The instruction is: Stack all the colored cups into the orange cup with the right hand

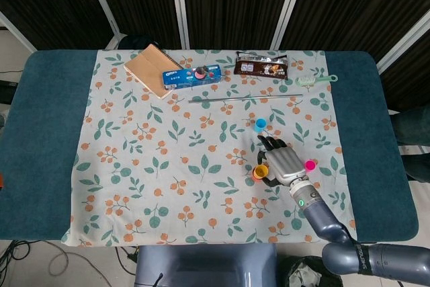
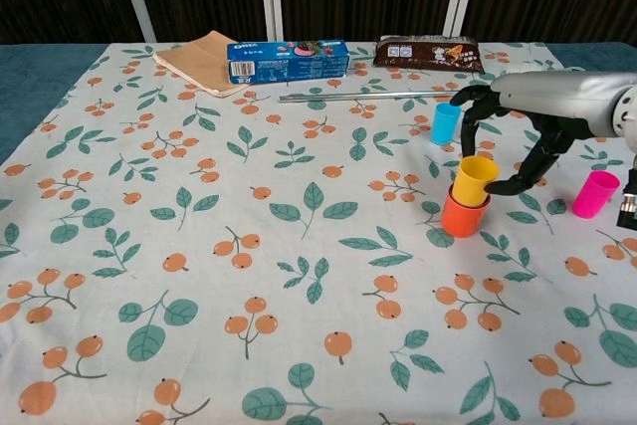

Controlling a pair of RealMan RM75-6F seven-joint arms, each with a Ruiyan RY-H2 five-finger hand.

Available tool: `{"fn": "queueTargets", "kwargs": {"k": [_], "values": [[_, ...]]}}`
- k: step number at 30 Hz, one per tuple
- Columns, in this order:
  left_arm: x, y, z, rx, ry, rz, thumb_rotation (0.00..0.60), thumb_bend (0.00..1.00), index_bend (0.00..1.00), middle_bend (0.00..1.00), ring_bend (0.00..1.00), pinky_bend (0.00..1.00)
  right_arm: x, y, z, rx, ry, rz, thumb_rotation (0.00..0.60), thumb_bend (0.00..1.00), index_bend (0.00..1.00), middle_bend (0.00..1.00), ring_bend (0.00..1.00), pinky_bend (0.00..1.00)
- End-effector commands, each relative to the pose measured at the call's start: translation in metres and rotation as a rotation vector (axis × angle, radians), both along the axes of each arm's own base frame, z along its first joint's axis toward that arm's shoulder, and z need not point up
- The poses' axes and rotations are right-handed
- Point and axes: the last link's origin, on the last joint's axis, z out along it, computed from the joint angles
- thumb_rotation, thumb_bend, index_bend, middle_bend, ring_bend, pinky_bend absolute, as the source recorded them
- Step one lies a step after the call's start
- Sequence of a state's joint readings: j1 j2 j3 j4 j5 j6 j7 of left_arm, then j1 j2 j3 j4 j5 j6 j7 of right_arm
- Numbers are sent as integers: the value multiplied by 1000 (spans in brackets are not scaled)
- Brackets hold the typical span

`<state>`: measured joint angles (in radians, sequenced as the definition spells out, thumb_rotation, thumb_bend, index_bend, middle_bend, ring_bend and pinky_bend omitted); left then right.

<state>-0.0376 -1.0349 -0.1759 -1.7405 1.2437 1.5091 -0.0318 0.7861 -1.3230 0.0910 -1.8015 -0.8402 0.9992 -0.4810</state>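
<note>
The yellow cup (image 2: 475,178) sits nested in the orange cup (image 2: 465,216) on the flowered cloth, right of centre; from the head view they show as one stack (image 1: 259,172). My right hand (image 2: 528,121) (image 1: 285,166) hovers just right of the stack, fingers spread and curved around it, holding nothing. A blue cup (image 2: 445,123) (image 1: 261,124) stands behind the stack. A pink cup (image 2: 595,193) (image 1: 310,165) stands to the right, past the hand. My left hand is out of both views.
Along the far edge lie a brown notebook (image 2: 199,59), a blue cookie box (image 2: 289,60) and a dark snack packet (image 2: 428,52). A thin metal rod (image 2: 358,97) lies in front of them. A green toothbrush (image 1: 316,80) lies at the far right.
</note>
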Motion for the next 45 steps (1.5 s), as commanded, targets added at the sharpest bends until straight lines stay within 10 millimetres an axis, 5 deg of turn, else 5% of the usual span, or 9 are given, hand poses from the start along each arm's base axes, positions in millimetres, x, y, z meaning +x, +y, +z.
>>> {"fn": "queueTargets", "kwargs": {"k": [1,12,25,33,45], "values": [[0,0,0,0,0,-1,600,393,148,32,10,118,0,-1,-1,3,4,-5,600,364,117,0,57,140],[1,0,1,5,-5,-2,600,394,148,32,10,118,2,-14,4,-29,4,-29,600,364,159,0,58,140],[1,0,0,1,4,-8,600,394,148,32,10,118,11,-82,22,-202,-10,-111,600,364,241,0,58,140],[0,0,1,6,6,-4,600,394,148,32,10,118,14,-108,12,-219,-4,-159,600,364,278,0,58,140],[0,0,1,5,8,-2,600,394,148,32,10,118,1,-121,-5,-205,19,-215,600,364,291,0,58,140]]}}
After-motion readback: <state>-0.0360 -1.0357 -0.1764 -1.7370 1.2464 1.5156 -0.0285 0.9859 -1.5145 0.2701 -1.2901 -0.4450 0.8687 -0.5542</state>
